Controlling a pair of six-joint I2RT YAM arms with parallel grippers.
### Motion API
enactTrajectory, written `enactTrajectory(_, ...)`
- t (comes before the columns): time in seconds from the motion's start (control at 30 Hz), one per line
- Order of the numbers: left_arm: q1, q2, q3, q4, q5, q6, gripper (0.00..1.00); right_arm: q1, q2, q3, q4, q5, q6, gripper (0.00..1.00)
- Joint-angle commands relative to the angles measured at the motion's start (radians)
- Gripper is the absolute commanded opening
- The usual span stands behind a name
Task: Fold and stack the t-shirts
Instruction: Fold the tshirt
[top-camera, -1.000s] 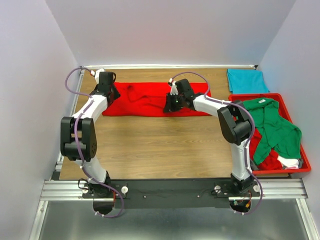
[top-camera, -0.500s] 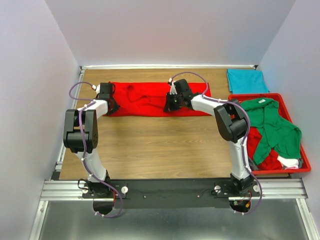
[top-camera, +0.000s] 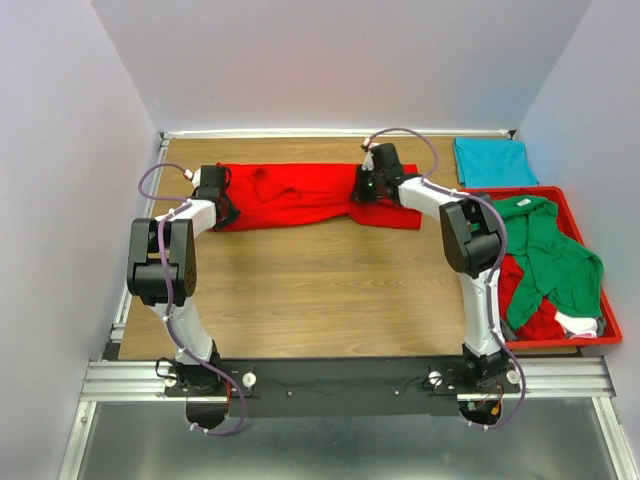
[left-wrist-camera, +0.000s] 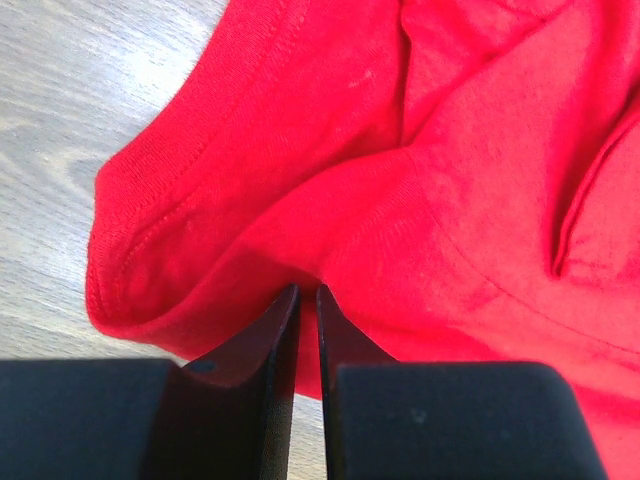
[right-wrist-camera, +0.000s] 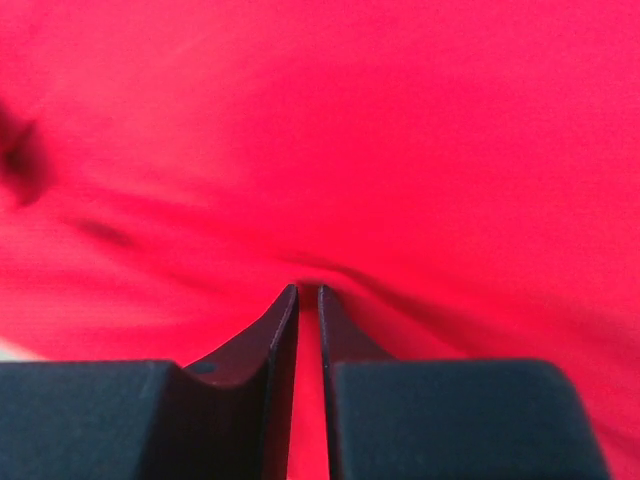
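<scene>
Red cotton fills both wrist views. The bright red cotton t-shirt (top-camera: 290, 200) lies as a long band across the far part of the brown wooden table (top-camera: 300, 290), its long axis running left to right along the far edge. It is rumpled rather than flat, creased near the middle, with a stitched hem curling at its left end.

The left gripper (left-wrist-camera: 307, 292) sits at that left end, jaws drawn to a thin slit with a ridge of red cloth nipped at the tips. The right gripper (right-wrist-camera: 308, 290) sits right of the shirt's middle, short of its right end, jaws likewise nearly together on a raised pleat (this view is blurred, so I cannot tell how deep the bite goes).

Both arms hold one garment along its length, so the fold likely turns on carrying it across the short axis.

Further right, a folded teal t-shirt (top-camera: 492, 162) lies at the far corner, and a green t-shirt (top-camera: 545, 250) is heaped in the rigid red plastic tray (top-camera: 612, 335).
</scene>
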Motion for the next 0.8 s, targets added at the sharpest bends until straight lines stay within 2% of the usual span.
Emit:
enactTrajectory(0.0,0.007,0.017,-0.017,-0.042,-0.042,0.011,0.20,-0.098,-0.008,0.034,-0.002,0.089,-0.029,0.22)
enactTrajectory(0.2,0.030,0.012,-0.012,-0.047,-0.042,0.017,0.20,-0.154,-0.125,-0.062,-0.016,0.154,-0.016,0.31)
enactTrajectory(0.33,0.028,0.017,-0.008,-0.051,-0.033,0.020,0.20,-0.154,-0.247,-0.222,-0.015,0.132,0.033,0.39)
enactTrajectory(0.77,0.039,-0.017,-0.037,-0.082,-0.040,0.025,0.20,-0.210,-0.393,-0.546,-0.025,0.181,0.148,0.47)
